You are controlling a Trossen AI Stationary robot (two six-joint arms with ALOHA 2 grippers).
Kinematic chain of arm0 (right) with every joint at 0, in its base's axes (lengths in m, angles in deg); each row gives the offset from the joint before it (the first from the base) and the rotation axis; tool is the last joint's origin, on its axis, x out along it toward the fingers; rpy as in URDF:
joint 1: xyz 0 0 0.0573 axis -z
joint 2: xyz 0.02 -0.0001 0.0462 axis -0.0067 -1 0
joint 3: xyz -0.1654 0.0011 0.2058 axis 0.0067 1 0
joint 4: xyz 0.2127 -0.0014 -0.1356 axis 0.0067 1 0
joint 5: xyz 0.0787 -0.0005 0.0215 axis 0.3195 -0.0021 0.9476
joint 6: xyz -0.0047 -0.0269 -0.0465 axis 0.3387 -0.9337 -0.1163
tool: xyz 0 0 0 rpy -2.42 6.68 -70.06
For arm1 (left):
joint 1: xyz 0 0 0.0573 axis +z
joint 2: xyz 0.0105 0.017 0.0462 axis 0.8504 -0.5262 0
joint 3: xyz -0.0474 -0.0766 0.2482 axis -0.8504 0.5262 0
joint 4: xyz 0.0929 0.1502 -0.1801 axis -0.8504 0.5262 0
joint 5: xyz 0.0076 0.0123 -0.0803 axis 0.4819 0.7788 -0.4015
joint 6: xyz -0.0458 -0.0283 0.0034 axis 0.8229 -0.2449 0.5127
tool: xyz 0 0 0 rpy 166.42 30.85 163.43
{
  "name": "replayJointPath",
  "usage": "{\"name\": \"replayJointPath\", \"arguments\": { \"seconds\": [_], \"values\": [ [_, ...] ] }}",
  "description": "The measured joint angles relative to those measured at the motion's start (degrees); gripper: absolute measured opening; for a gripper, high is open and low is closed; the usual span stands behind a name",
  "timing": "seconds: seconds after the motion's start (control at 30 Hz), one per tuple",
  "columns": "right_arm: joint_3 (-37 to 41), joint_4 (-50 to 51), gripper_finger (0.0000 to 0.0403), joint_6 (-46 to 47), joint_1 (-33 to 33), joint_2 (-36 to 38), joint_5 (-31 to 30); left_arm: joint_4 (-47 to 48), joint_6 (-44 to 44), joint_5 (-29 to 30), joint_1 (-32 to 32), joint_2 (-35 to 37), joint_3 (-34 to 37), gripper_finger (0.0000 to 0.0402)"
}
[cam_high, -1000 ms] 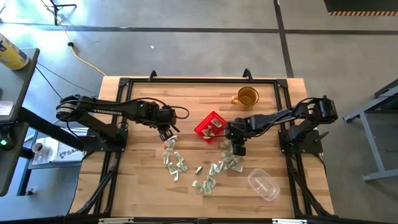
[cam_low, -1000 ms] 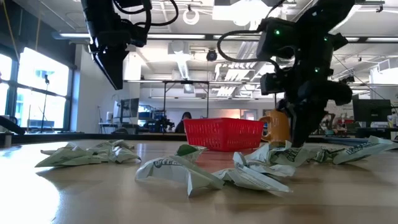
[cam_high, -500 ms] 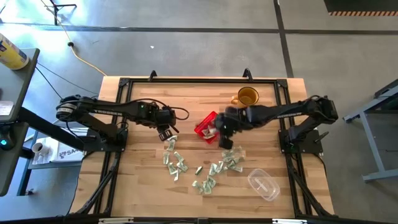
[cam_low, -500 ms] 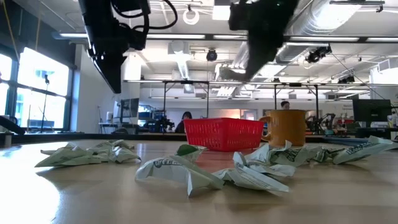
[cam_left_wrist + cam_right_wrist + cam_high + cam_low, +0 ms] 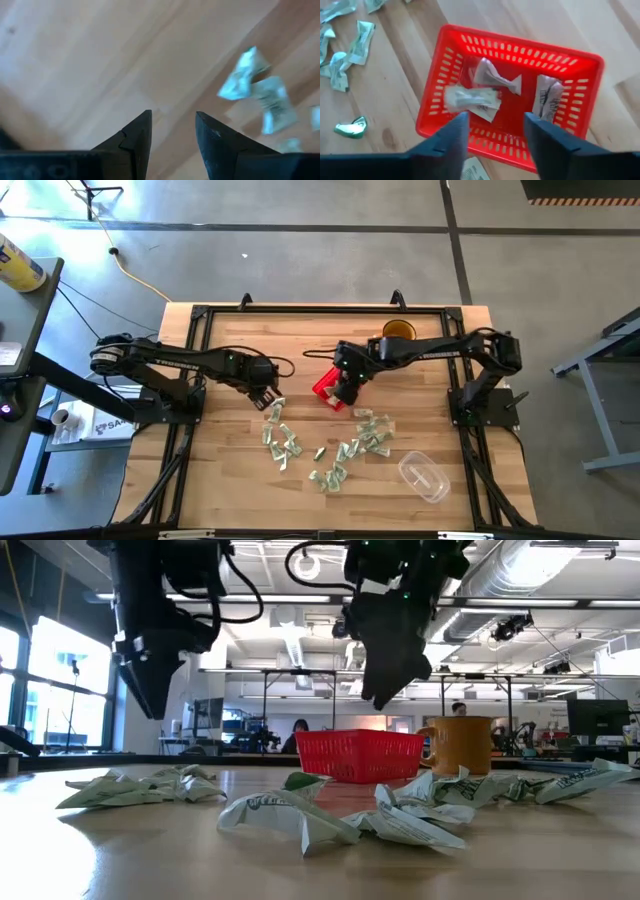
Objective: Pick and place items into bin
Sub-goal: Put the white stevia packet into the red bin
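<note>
The pale wooden table (image 5: 220, 480) carried everything, with the two dark arms reaching in from either side. The right gripper (image 5: 492, 131) hung directly above the small rectangular bright red plastic bin (image 5: 512, 95) near the table's middle, its fingers parted with a clear gap and nothing between them; one blurred wrapped piece showed just under them inside the bin, seemingly just let go. The left gripper (image 5: 172, 131) hovered over bare wood beside the near end of the scatter, fingers likewise parted and empty.

By my judgement the job was barely begun. About three small pale green-and-white wrapped pieces (image 5: 495, 80) lay in the bin, while the larger share, well over a dozen, was strewn across the table (image 5: 340, 450) on the side of the bin toward the front edge, in two loose clusters. Each remaining piece needed its own pick, carry and drop.

Other things stood near. An amber mug (image 5: 398, 333) sat just beyond the bin, close under the right arm's reach, and could be knocked on a low swing. A clear plastic container (image 5: 423, 477) lay toward the front right corner, beside the scatter but apart from it. Nothing blocked the bin's open top.
</note>
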Motion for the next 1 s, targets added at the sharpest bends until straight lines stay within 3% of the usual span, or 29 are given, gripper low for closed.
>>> {"name": "replayJointPath", "arguments": {
  "seconds": [0.17,0.3,0.43,0.8,1.0],
  "values": [
    [-0.04,4.54,0.0255,3.11,-1.73,1.35,-5.88,-7.63,6.56,-4.03,0.00,-0.11,0.00,0.0184],
    [-0.04,10.34,0.0281,5.99,-3.27,2.12,-9.30,-7.74,10.52,-5.05,0.00,-1.64,0.00,0.0184],
    [-0.04,13.29,0.0286,7.11,-4.71,2.31,-10.74,-8.49,9.93,-6.15,-1.22,-4.64,0.02,0.0184],
    [-0.04,13.31,0.0287,7.30,-5.87,2.37,-11.23,-16.47,-5.83,-4.24,-2.20,-14.96,0.00,0.0184],
    [-0.04,13.33,0.0287,7.33,-5.87,2.37,-10.72,-18.75,-9.83,-7.50,-1.05,-18.99,-0.37,0.0177]
  ]
}}
